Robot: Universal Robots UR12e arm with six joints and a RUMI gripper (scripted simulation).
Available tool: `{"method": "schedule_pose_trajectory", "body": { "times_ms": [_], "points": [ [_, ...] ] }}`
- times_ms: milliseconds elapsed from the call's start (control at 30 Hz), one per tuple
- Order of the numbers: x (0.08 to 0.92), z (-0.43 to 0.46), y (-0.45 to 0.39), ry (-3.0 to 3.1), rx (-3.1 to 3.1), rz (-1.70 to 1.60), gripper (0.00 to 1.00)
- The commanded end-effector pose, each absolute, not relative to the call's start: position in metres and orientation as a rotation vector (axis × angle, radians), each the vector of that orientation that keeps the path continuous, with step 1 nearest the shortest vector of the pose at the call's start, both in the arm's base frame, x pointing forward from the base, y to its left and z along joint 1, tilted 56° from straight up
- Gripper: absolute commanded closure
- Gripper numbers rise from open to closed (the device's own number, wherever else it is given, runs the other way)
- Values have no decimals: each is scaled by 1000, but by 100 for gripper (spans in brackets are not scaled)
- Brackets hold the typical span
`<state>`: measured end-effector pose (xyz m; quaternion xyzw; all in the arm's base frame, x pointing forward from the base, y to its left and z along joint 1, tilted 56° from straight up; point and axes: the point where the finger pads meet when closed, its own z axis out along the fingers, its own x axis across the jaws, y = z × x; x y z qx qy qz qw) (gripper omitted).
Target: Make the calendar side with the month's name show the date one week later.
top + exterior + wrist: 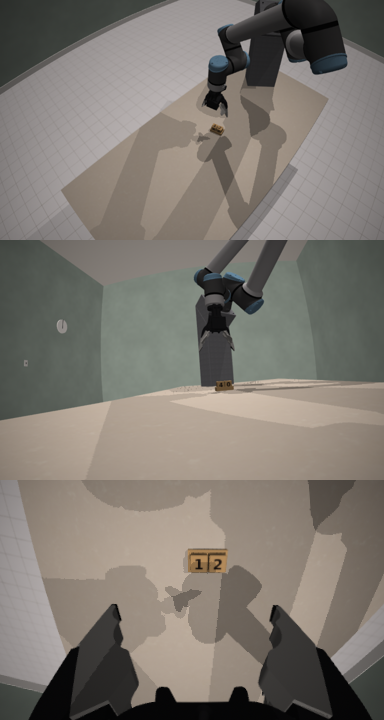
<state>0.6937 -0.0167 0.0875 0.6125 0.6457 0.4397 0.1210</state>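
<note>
Two cubes, one topped with 1 (199,564), the other with 2 (217,564), sit side by side in the tray (220,133) (224,388) (207,551) on the table, at twelve o'clock in the wrist view; the gripper (215,110) (216,350) (195,605) hangs above, fingers wide apart and holding nothing.

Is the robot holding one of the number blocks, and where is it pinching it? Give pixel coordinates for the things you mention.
No, the gripper (215,109) (216,350) (195,605) is open and holds nothing.

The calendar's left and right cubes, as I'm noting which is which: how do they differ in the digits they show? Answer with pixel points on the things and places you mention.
The left cube (214,126) (220,385) (199,563) has 1 on top, the right cube (220,129) (228,384) (217,563) 2. Facing the exterior camera, the left cube shows 4, the right cube 0. Both are seated in the tray (216,133) (224,389) (207,550).
</note>
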Motion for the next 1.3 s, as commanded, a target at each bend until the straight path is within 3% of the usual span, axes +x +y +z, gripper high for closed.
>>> {"method": "schedule_pose_trajectory", "body": {
  "times_ms": [0, 1267],
  "points": [
    [693, 79, -7, 1898, 1757, 1322, 0],
    [696, 74, -2, 1734, 2029, 1399, 0]
  ]
}}
